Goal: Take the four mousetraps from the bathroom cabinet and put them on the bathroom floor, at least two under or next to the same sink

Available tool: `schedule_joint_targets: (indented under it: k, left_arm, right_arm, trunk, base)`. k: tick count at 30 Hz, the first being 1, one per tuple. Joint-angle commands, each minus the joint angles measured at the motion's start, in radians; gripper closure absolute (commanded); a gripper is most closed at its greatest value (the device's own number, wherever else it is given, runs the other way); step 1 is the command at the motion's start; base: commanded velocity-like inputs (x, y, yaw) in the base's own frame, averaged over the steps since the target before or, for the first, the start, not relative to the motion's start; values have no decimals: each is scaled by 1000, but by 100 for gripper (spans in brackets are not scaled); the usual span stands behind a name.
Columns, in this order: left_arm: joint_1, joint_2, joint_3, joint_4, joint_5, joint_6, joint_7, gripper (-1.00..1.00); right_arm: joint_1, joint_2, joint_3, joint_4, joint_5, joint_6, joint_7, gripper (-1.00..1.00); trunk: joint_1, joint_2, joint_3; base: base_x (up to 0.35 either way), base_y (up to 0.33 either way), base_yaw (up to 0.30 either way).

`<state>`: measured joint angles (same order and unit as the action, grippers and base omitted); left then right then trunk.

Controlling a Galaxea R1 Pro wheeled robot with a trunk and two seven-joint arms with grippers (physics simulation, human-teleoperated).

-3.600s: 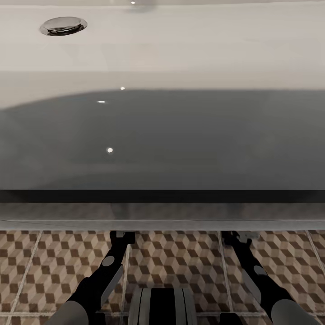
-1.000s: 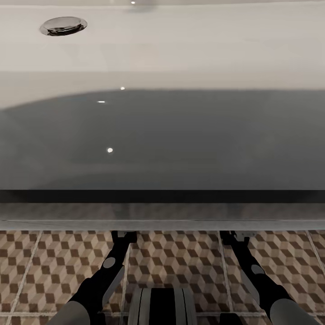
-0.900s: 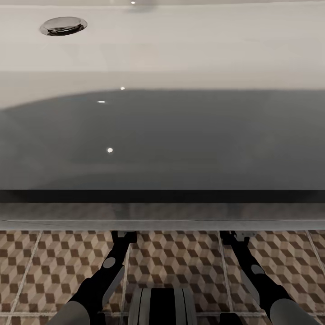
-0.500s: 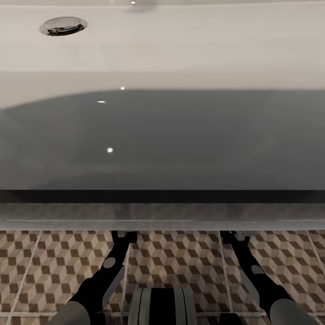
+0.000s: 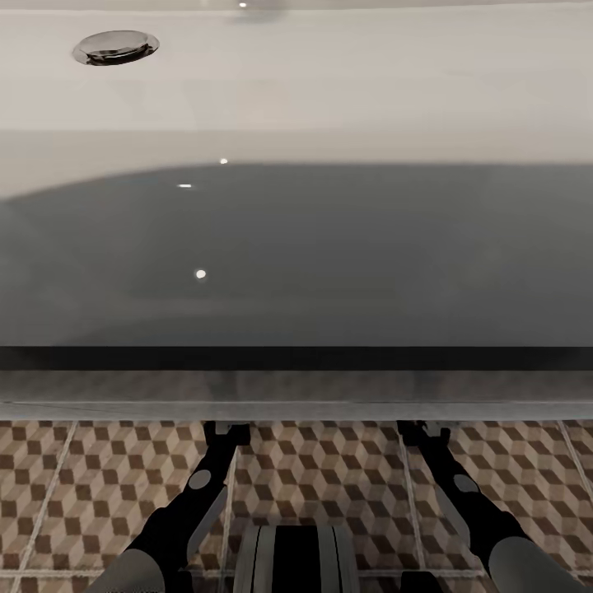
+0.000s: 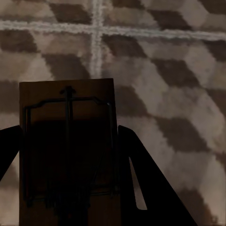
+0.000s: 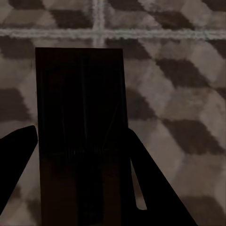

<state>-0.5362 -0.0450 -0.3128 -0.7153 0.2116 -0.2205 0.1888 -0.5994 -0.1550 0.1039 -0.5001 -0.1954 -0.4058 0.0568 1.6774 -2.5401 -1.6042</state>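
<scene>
Left end effector (image 6: 68, 155) closed on mousetrap (image 6: 68, 141), board between dark fingers (image 6: 141, 183), above bathroom floor (image 6: 179, 94) near grout cross. Right end effector (image 7: 80, 160) likewise clamps second mousetrap (image 7: 80, 117) over same cube-pattern tiles. Head view: both arms reach forward, low over floor (image 5: 329, 469), toward white basin edge (image 5: 329, 82) with chrome drain (image 5: 115, 47).

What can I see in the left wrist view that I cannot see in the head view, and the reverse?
Left wrist view: a mousetrap held between the left gripper jaws, its wire bar showing. Head view: the white sink with its chrome drain, and both arms reaching under its front edge. Both: the cube-pattern bathroom floor with pale grout lines.
</scene>
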Motion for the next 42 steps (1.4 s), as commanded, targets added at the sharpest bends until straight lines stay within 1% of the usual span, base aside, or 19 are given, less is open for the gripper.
schedule_joint_targets:
  k: [1, 3, 5, 8, 14, 17, 22, 24, 27, 30, 34, 42]
  left_arm:
    - [-1, 0, 0, 0, -3, 10, 3, 100]
    - [-10, -1, 0, -1, -3, 56, 3, 100]
    - [-18, -1, 0, -1, -3, 84, 3, 100]
    - [-23, -3, 1, -2, -3, 102, 3, 100]
    - [-36, -4, 1, -4, -2, 116, 6, 100]
    - [-44, -11, 2, -2, -1, 118, 7, 100]
    - [-49, -16, 3, 0, 1, 176, 6, 100]
    - [-49, -16, 4, 0, 1, 187, 6, 100]
    - [-50, -16, 6, 8, 1, 190, 6, 100]
    - [-50, -16, 7, 43, 1, 185, 6, 100]
    - [-50, -16, 7, 81, 2, 158, 6, 100]
    - [-50, -15, 8, 93, 3, 149, 5, 100]
  right_arm:
    - [-2, 0, 0, 0, 0, 7, 0, 100]
    - [-8, 0, 0, 0, 2, 20, 0, 100]
    - [-10, 0, 0, -1, 5, 26, 0, 100]
    - [-12, -1, 0, -3, 6, 30, 0, 100]
    - [-14, -1, 0, -6, 6, 33, 0, 100]
    - [-14, -1, 0, -5, 4, 34, 0, 100]
    - [-14, -1, 0, -5, 2, 33, 0, 100]
    - [-14, -1, 0, -5, 1, 33, 0, 100]
    - [-14, -1, 0, -5, 1, 33, 0, 100]
    - [-14, -1, 0, -5, 2, 33, 0, 100]
    - [-14, -1, 0, -5, 2, 33, 0, 100]
    - [-15, 0, 0, -5, 1, 36, -1, 100]
  trunk:
    - [0, 0, 0]
    - [0, 0, 0]
    - [0, 0, 0]
    - [0, 0, 0]
    - [0, 0, 0]
    - [0, 0, 0]
    - [0, 0, 0]
    - [0, 0, 0]
    - [0, 0, 0]
    - [0, 0, 0]
    - [0, 0, 0]
    - [0, 0, 0]
  base:
    - [0, 0, 0]
    - [0, 0, 0]
    - [0, 0, 0]
    - [0, 0, 0]
    - [0, 0, 0]
    - [0, 0, 0]
    - [0, 0, 0]
    - [0, 0, 0]
    - [0, 0, 0]
    - [0, 0, 0]
    - [0, 0, 0]
    - [0, 0, 0]
